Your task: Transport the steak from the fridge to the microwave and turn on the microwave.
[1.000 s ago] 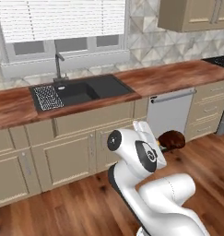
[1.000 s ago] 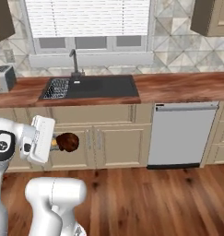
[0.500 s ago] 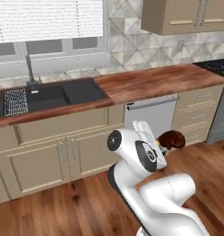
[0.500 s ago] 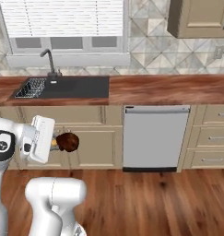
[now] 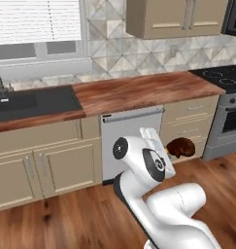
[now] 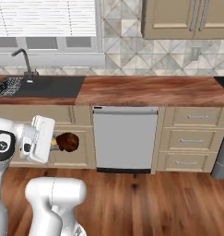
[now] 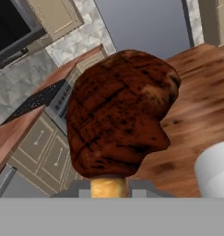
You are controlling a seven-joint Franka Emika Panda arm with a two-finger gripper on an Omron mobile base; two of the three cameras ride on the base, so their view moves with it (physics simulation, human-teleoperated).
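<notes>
The steak is a dark brown lump held in the air in front of the lower cabinets. My gripper is shut on its near end. From the right base view the steak sticks out to the right of the gripper, at drawer height. The hand view has the steak close up, with the gripper clamped on its tan lower edge. A dark box hangs above the stove at the top right, apparently the microwave; it also appears as the black microwave at the upper left. The fridge is the tall grey panel at the top of the hand view.
A wooden counter runs along the wall, with a grey dishwasher under it, a black sink to the left and a black stove to the right. Drawers stand right of the dishwasher. A wood floor lies in front.
The whole scene has slid left in both base views, so the base has driven right along the counter. The arm keeps its pose, with the steak still gripped.
</notes>
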